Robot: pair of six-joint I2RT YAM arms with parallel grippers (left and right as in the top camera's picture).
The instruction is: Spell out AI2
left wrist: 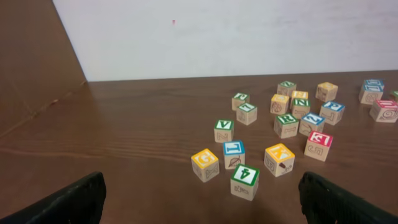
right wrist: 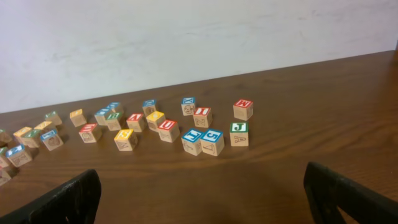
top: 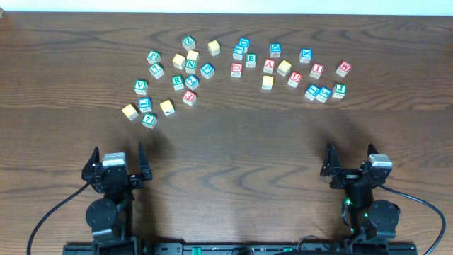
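Observation:
The red A cube (top: 269, 66) sits in the right cluster and shows in the right wrist view (right wrist: 135, 120). The red I cube (top: 316, 71) stands to its right, also in the right wrist view (right wrist: 202, 116). A blue-printed cube (top: 192, 81) in the left cluster reads like a 2 in the left wrist view (left wrist: 312, 122), but I cannot be sure of the mark. My left gripper (top: 118, 159) (left wrist: 200, 205) is open and empty near the front edge. My right gripper (top: 350, 161) (right wrist: 199, 199) is open and empty, far from the cubes.
Several other lettered cubes lie scattered across the far half of the table. Among them are a red U cube (top: 294, 79), a green 4 cube (top: 148, 119), a green J cube (top: 339, 90) and a blue 5 cube (top: 323, 93). A white wall rises behind the table.

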